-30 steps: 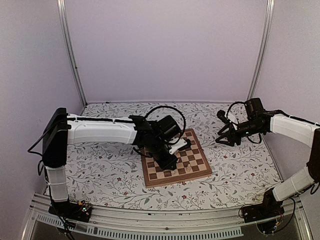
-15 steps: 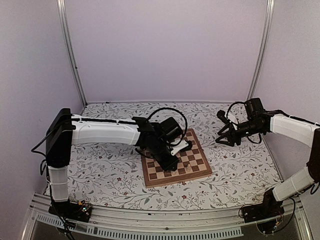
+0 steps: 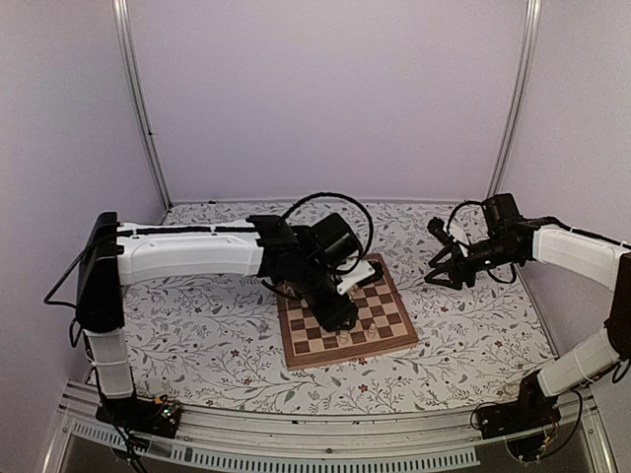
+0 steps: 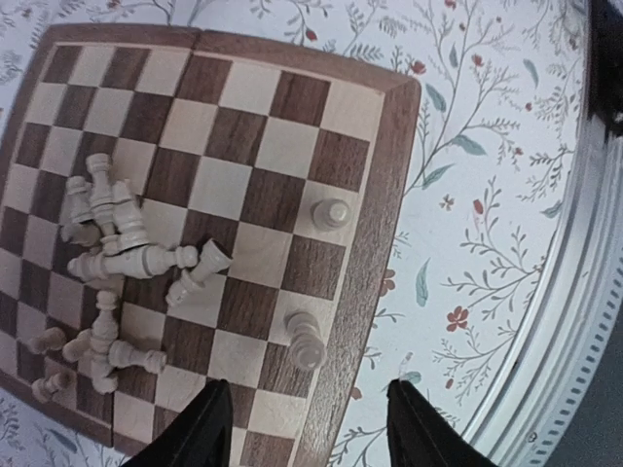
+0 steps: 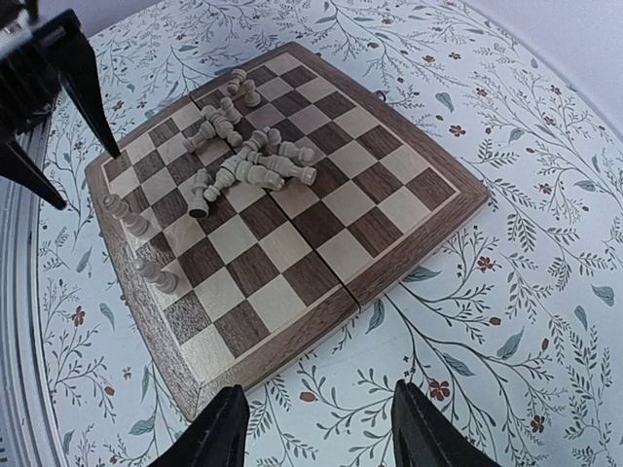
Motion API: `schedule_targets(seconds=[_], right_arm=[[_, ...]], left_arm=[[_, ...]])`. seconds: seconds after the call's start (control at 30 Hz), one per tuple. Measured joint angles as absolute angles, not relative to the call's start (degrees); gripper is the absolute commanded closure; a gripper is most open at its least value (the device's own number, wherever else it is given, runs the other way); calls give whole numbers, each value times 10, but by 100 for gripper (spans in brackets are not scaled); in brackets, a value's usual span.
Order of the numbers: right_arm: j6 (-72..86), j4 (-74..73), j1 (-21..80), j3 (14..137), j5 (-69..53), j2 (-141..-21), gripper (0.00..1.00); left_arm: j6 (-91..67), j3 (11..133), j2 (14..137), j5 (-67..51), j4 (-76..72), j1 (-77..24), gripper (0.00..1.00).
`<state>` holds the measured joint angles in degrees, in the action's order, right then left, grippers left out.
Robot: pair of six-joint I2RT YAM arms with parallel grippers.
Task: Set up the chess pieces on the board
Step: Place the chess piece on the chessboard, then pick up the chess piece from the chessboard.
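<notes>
The board (image 3: 392, 317) lies on the floral cloth, with a heap of fallen cream chess pieces (image 4: 117, 243) on its squares. Two pieces stand upright in the row along one edge (image 4: 331, 212) (image 4: 307, 341). My left gripper (image 4: 308, 387) hangs open just above that edge, and the nearer standing piece sits free between and ahead of its fingers. From the right wrist the board (image 5: 321, 224), the heap (image 5: 243, 161) and the standing pieces (image 5: 127, 216) all show. My right gripper (image 5: 318, 389) is open and empty, over the cloth off the board's right side (image 3: 441, 274).
Floral tablecloth (image 3: 197, 335) surrounds the board. Metal frame posts (image 3: 138, 99) and pale walls close in the back and sides. A metal rail (image 3: 325, 434) runs along the near edge. The left arm's black fingers (image 5: 83, 83) show by the board's left corner in the right wrist view.
The left gripper has opened and left a piece standing at the board's edge, beside the one that stood there before. The right arm has stayed in place.
</notes>
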<state>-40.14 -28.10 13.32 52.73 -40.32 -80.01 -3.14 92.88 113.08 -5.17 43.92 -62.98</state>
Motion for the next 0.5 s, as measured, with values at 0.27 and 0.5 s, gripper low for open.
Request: schedule_targets(seconds=[0.27, 0.5], right_arm=[[-399, -281, 140, 527, -410, -814, 48], [-391, -280, 164, 527, -408, -828, 48]], left_arm=[[-26, 929, 964, 19, 420, -596, 56], [-77, 902, 1047, 39, 417, -513, 59]])
